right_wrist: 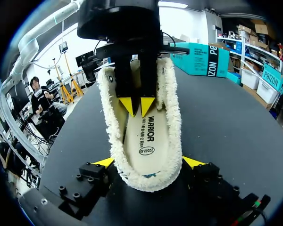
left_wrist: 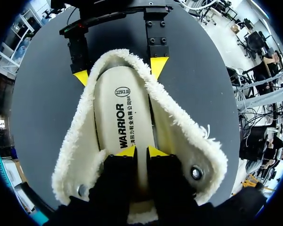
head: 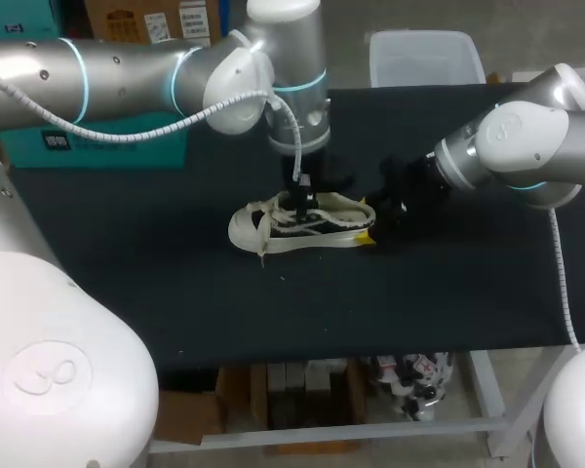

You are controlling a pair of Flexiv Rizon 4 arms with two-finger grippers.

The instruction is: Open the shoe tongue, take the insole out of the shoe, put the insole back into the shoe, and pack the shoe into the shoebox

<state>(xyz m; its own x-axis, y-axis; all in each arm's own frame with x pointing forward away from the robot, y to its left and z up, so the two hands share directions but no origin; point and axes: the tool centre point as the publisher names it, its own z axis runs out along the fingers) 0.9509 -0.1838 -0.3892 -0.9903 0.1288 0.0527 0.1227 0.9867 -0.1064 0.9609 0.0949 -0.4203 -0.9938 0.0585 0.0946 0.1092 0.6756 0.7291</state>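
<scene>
A cream shoe [head: 302, 224] with a fleece lining lies on the black table [head: 127, 283], toe to the left. Its fleece collar [left_wrist: 188, 136] is spread wide and the printed insole [left_wrist: 125, 117] lies flat inside. My left gripper [left_wrist: 141, 151] reaches down into the shoe from above. Its yellow tips stand a narrow gap apart on the insole, with nothing pinched between them. From the heel side, the insole [right_wrist: 148, 141] and the left gripper [right_wrist: 137, 106] show in the right wrist view. My right gripper [right_wrist: 148, 162] straddles the heel, one tip against the fleece on each side.
A translucent plastic bin [head: 424, 58] stands at the table's far edge, behind the right arm. My left arm crosses above the table's back left part. Black table surface runs in front of the shoe to the near edge [head: 370, 351].
</scene>
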